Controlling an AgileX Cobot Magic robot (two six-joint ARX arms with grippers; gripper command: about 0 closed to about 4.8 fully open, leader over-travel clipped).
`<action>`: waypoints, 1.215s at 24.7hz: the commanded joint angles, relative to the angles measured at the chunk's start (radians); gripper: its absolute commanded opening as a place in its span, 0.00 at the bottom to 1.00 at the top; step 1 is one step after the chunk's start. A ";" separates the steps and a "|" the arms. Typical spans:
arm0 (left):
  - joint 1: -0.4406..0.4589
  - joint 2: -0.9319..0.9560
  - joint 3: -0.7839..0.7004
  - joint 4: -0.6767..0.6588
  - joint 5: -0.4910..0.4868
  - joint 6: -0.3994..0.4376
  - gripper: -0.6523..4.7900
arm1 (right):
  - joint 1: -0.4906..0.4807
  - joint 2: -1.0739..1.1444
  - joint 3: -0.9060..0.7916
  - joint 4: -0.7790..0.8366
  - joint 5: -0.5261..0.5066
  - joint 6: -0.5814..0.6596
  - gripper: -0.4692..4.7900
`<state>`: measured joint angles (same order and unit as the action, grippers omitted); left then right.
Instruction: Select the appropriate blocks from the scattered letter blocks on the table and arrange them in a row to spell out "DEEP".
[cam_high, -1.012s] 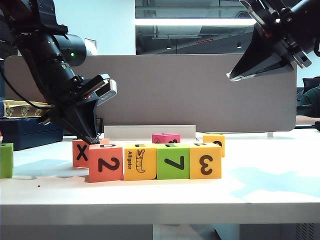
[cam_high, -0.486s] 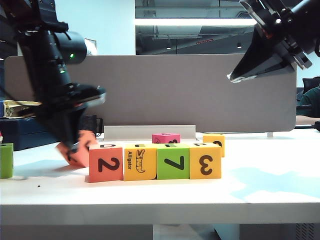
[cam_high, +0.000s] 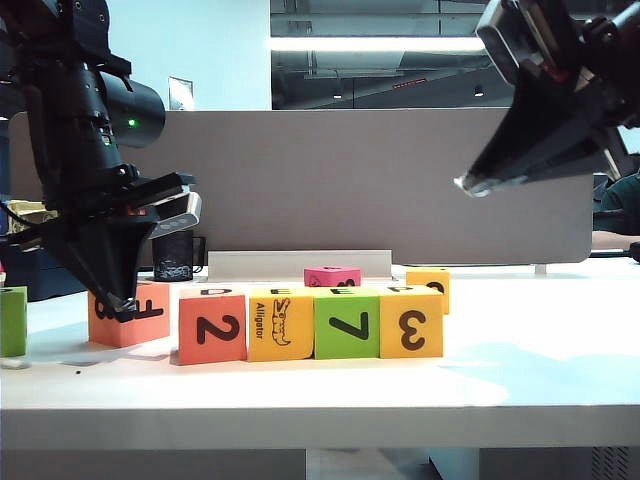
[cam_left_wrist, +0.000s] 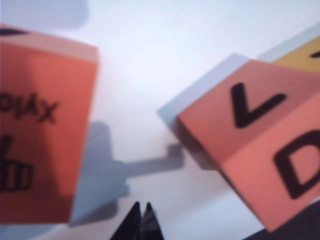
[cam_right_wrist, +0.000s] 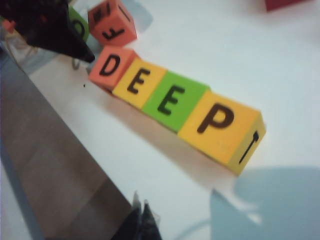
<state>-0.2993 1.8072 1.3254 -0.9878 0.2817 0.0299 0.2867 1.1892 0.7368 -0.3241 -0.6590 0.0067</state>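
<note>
The white tabletop (cam_high: 320, 395) carries a row of 4 touching cubes near its front edge: coral cube (cam_high: 212, 327) showing 2, yellow alligator cube (cam_high: 280, 325), green cube (cam_high: 346, 322) showing 7, yellow cube (cam_high: 411, 321) showing 3. From the right wrist view their tops read D, E, E, P. Left of the row, apart from it, sits the coral F cube (cam_high: 128, 314). The left hand (cam_high: 122, 303) is pinched tight, holding nothing, its tip right at that cube. The right hand (cam_high: 468, 185) hangs high on the right, fingers together, empty. Behind the row: a pink cube (cam_high: 332, 276).
</note>
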 joint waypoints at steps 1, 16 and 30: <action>-0.001 -0.005 0.002 0.023 0.050 0.015 0.11 | 0.000 -0.004 0.003 -0.015 -0.013 0.000 0.09; -0.001 0.002 0.002 0.130 0.217 0.014 0.11 | 0.000 -0.004 0.003 -0.015 -0.013 0.000 0.09; -0.002 0.018 0.002 0.080 0.206 0.015 0.11 | 0.000 -0.004 0.003 -0.012 -0.013 0.000 0.09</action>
<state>-0.3008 1.8389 1.3247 -0.8829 0.4934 0.0368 0.2859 1.1892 0.7368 -0.3489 -0.6659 0.0067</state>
